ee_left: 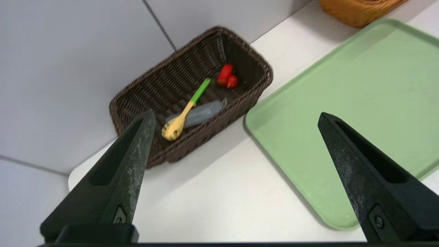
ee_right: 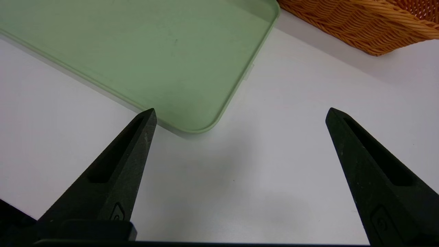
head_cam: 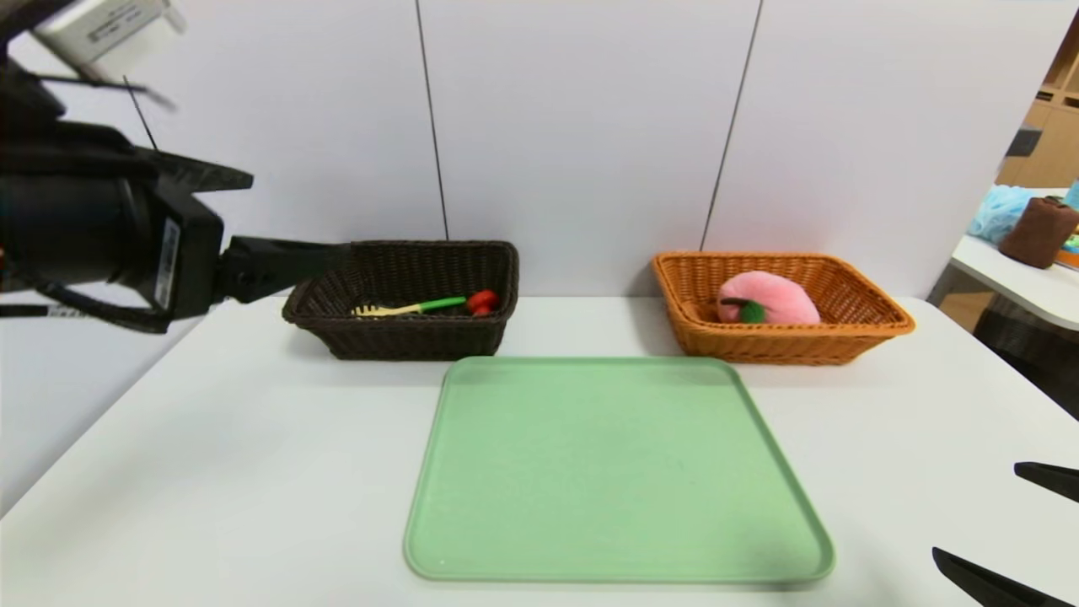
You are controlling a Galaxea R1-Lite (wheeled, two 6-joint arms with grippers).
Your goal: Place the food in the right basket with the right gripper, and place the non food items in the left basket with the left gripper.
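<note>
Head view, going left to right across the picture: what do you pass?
Left pincer → dark brown basket → green tray → orange basket holding the pink peach → right pincer.

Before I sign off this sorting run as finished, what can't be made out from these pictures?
- Grey case: the left wrist view shows it in the dark basket under the pasta spoon; in the head view the basket's front wall hides it.
- Red duck toy: too blurred for detail.
- Plush peach: its underside sits behind the orange basket wall.
- Right gripper: only fingertips show in the head view, cut by the edge.
</note>
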